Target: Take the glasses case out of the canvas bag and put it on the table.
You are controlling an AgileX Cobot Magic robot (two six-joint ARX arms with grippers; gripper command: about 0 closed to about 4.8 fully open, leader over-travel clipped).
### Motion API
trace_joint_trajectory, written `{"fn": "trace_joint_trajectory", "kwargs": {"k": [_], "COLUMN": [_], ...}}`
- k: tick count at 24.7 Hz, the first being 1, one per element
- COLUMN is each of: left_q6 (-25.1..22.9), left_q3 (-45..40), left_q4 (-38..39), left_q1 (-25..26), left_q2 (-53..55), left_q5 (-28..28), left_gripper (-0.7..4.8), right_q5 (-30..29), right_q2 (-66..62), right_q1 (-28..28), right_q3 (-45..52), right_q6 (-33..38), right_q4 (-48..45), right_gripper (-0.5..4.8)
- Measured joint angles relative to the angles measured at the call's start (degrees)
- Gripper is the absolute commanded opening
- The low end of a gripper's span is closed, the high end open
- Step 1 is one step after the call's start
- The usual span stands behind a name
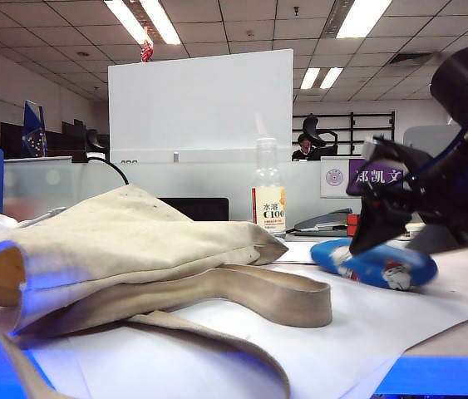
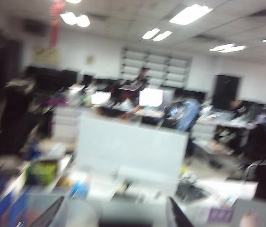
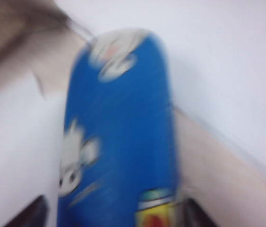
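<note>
Small bright-blue hard glasses case (image 1: 375,264) with cartoon prints: lower right of frame, lying on white paper sheet (image 1: 317,332) over pale table (image 1: 466,291), outside floppy beige canvas bag (image 1: 125,241) at left.

Right gripper (image 1: 383,237): just above case, fingers spread wide either side, not clamped.

Left gripper (image 2: 114,215): raised, aimed at room, fingers apart, empty.

Case probably light, stiff, smooth, slippery; best pinched across narrow middle.

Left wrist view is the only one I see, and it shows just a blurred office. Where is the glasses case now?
Observer: The glasses case lies on the table, outside the canvas bag, to its right in the exterior view.
Operator: Where is the right end effector?
Observer: Directly over the case, its fingers on either side; blur hides any contact.
Operator: Does the exterior view show my left end effector?
Observer: No, it is outside that view.
</note>
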State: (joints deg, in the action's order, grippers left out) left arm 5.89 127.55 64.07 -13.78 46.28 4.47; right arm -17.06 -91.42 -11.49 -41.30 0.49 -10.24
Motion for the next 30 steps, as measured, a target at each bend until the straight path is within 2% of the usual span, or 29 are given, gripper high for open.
{"fn": "trace_joint_trajectory", "kwargs": {"k": [2, 3, 4, 5, 6, 7, 9, 12, 13, 15, 17, 19, 20, 21, 22, 23, 24, 25, 26, 27, 30], "left_q6": [-0.39, -1.07, -2.78, -4.74, -6.49, -9.38, -10.29, -8.07, -5.77, -0.35, 4.22, 8.11, 8.00, 7.21, 4.00, 2.12, -0.24, -0.61, -1.01, -1.11, -1.22], "left_q3": [-0.22, -0.42, -0.57, -0.61, -0.48, 0.04, 0.15, -5.40, -8.68, -19.39, -33.18, -47.63, -57.61, -61.05, -69.99, -74.97, -83.84, -87.45, -93.64, -96.76, -101.81], "left_q4": [6.34, 8.39, 11.87, 13.25, 13.33, 13.35, 16.33, 17.94, 17.99, 17.44, 18.08, 15.28, 8.76, 4.13, -10.21, -17.53, -31.08, -37.68, -48.44, -53.81, -61.59], "left_q1": [0.09, 0.22, 1.31, 2.75, 3.30, 3.34, 2.60, 0.55, 0.42, 0.55, 1.38, 2.08, 1.90, 1.84, 1.84, 1.84, 1.90, 1.92, 1.95, 1.92, 1.95], "left_q2": [-1.36, -1.99, -3.74, -6.21, -8.04, -10.97, -14.10, -18.82, -21.84, -29.38, -36.04, -41.68, -44.57, -44.85, -45.22, -44.72, -43.32, -42.58, -41.13, -40.46, -37.99], "left_q5": [1.07, 1.86, 4.42, 7.65, 9.55, 11.37, 13.68, 15.28, 15.26, 13.66, 12.48, 11.37, 7.93, 5.95, 0.66, -1.95, -3.96, -4.44, -4.24, -3.82, 1.09], "left_gripper": [2.63, 1.82, 0.44, -0.08, -0.06, -0.06, -0.06, -0.06, -0.06, -0.06, -0.06, -0.06, -0.06, -0.06, -0.06, -0.06, -0.06, -0.06, -0.06, -0.06, -0.06], "right_q5": [-0.57, -0.55, 0.09, 1.44, 2.73, 5.29, 6.45, 6.64, 7.41, 8.28, 8.74, 11.26, 13.79, 14.97, 17.09, 17.49, 17.66, 17.73, 17.35, 16.92, 16.00], "right_q2": [3.78, 5.88, 10.16, 14.47, 17.64, 23.89, 31.80, 44.37, 49.44, 57.99, 65.51, 73.48, 79.32, 82.34, 89.39, 91.65, 90.64, 90.73, 89.64, 89.35, 89.55], "right_q1": [-0.07, -0.07, -0.07, -0.07, -0.07, -0.15, -0.63, -0.81, -0.74, -0.74, -0.72, -0.70, -0.70, -0.70, -0.66, -0.59, -0.74, -0.55, -0.72, -0.61, -0.68], "right_q3": [0.02, 0.00, -0.35, -1.33, -1.99, -3.41, -4.81, -4.74, -4.81, -4.87, -4.70, -4.28, -2.91, -1.99, 0.98, 2.78, 5.16, 6.08, 8.68, 11.32, 19.52], "right_q6": [3.98, 5.53, 8.48, 11.39, 13.05, 15.82, 17.64, 17.25, 17.11, 14.36, 8.90, 5.57, 5.11, 4.96, 4.72, 4.70, 4.79, 4.81, 4.81, 4.87, 5.20], "right_q4": [-6.21, -9.99, -16.98, -20.70, -21.79, -22.32, -23.69, -18.36, -15.26, -5.33, 7.67, 20.52, 26.60, 29.29, 34.40, 35.80, 39.45, 42.95, 41.20, 37.35, 22.29], "right_gripper": [3.70, 2.48, 1.39, 0.91, -0.16, -0.03, -0.03, -0.03, -0.03, -0.03, -0.03, -0.03, -0.03, -0.03, -0.03, -0.03, -0.03, -0.03, -0.03, -0.03, -0.03]}}
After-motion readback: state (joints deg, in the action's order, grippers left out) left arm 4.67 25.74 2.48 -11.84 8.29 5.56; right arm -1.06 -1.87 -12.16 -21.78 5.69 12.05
